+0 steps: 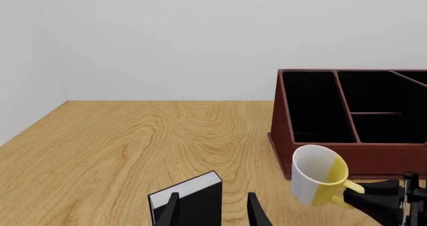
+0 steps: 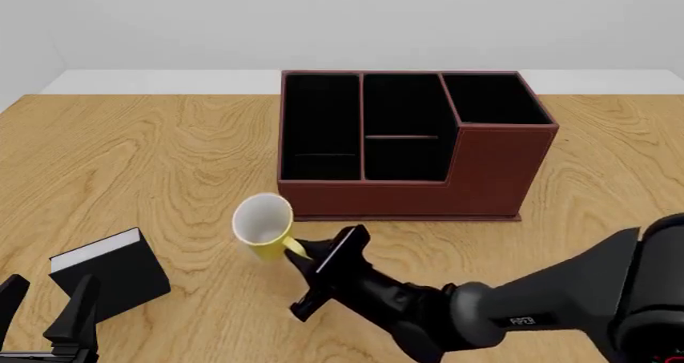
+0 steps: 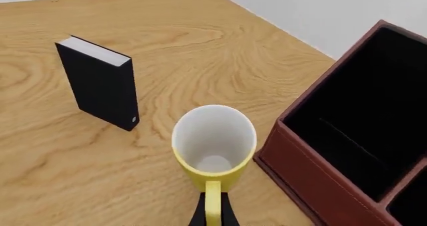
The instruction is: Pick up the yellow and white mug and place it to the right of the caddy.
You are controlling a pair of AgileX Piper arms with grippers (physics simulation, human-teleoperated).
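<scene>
Gripping the yellow and white mug (image 2: 262,222) by its handle, right pincer (image 2: 303,255) tilts it before the caddy (image 2: 412,143); arm lettering unreadable. Black book (image 2: 111,272) stands left; left pincer (image 2: 45,313) wide.

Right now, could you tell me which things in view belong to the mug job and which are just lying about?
Part of the job:
- yellow and white mug, held by its handle
- caddy
- right gripper, shut on the handle

Just lying about:
- black book
- left gripper, open, holding nothing

right pincer (image 2: 310,260) gripping mug (image 2: 263,221), caddy (image 2: 412,143) behind
</scene>
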